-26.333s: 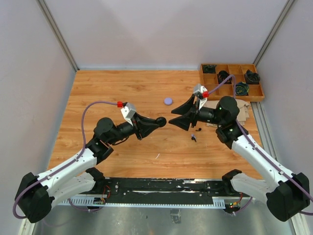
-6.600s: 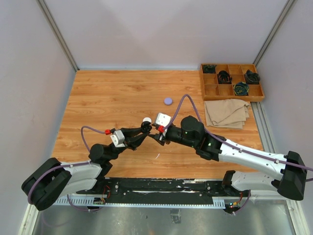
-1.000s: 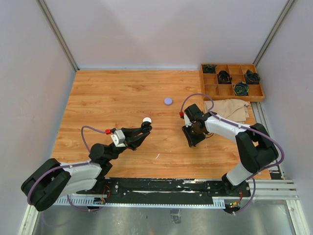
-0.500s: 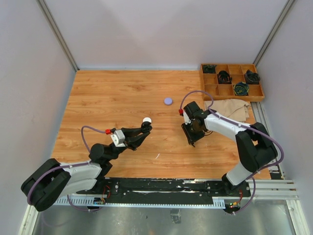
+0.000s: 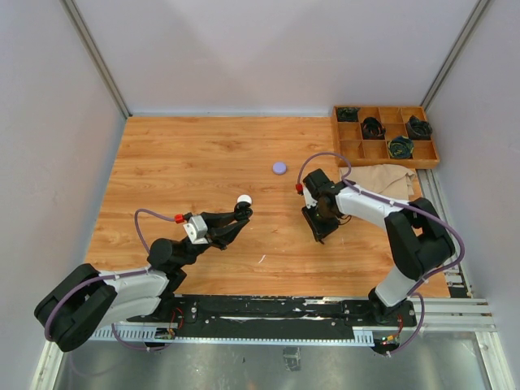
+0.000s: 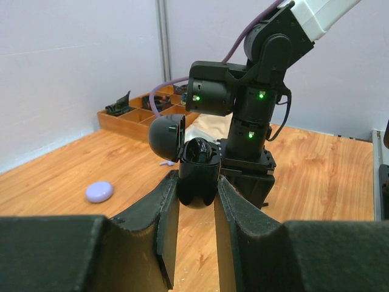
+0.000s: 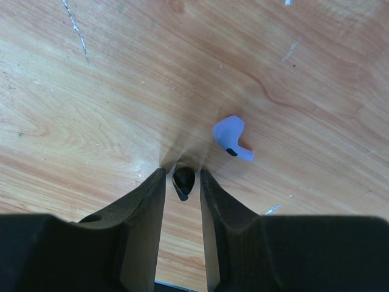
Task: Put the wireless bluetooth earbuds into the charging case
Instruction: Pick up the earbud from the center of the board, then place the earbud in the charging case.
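Earbuds first: a black earbud (image 7: 183,181) lies on the desk (image 5: 187,154) right between the right fingers (image 7: 146,213). They point straight down and stand narrowly apart on either side of it, and I can't see them pinching it yet. That straddle looks like the set-up for a pick. A lilac earbud (image 7: 232,139) lies just beside it, outside the fingers and untouched. Both sit a little right of the desk's middle, under that wrist.

Toward the near left, the left fingers (image 6: 167,213) are clamped on a black charging case (image 6: 197,182). It is held up off the desk, upright, with its lid (image 6: 165,137) swung open toward the far side of the desk. I'd judge it is presented that way so an earbud can be dropped in. Something dark and glossy sits in its well, likely one earbud already home.

A lilac case (image 5: 279,167) rests closed nearer the far edge. A wooden tray (image 5: 334,134) and a folded cloth (image 5: 382,175) sit by the far right corner.
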`<state>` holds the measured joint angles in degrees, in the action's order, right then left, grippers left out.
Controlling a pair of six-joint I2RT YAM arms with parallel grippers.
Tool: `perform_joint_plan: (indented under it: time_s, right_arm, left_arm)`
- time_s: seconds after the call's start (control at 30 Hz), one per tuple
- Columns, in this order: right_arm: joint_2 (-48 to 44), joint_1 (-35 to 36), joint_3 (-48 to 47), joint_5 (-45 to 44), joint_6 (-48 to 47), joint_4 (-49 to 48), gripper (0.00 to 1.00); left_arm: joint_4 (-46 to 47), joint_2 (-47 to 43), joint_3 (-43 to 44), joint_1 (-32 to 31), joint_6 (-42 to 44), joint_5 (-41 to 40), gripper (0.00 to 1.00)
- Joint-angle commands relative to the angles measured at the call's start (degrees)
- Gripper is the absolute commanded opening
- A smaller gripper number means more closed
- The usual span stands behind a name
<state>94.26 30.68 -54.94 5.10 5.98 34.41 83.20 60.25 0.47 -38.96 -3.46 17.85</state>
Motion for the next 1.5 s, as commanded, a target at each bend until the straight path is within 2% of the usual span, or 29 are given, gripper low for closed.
perform_joint_plan:
  time_s: [0.0, 0.27, 0.67, 1.1, 1.47]
  right_arm:
    - [1.7, -0.06, -0.91, -1.36, -0.7, 2.1, 0.28]
    - [-1.52, 0.82, -1.11, -1.5, -1.22, 1.86, 0.17]
    - [-14.41, 5.62, -2.18, 2.33, 0.08, -5.38, 0.15]
    - [-30.66, 11.53, -0.61, 6.77, 3.63, -22.92, 0.13]
    - [-36.3, 18.87, 5.13, 9.11, 5.86, -43.03, 0.12]
  left_arm:
    - [0.74, -0.5, -2.05, 0.19, 0.16, 0.4, 0.0]
    - [0.58, -0.64, -2.14, 0.19, 0.5, 0.33, 0.0]
    - [2.01, 0.25, -2.9, 0.2, 1.61, -1.39, 0.0]
    - [5.48, -0.01, -4.58, 0.2, 2.52, -2.2, 0.0]
    - [6.24, -1.17, -5.04, 0.15, 2.62, -0.75, 0.0]
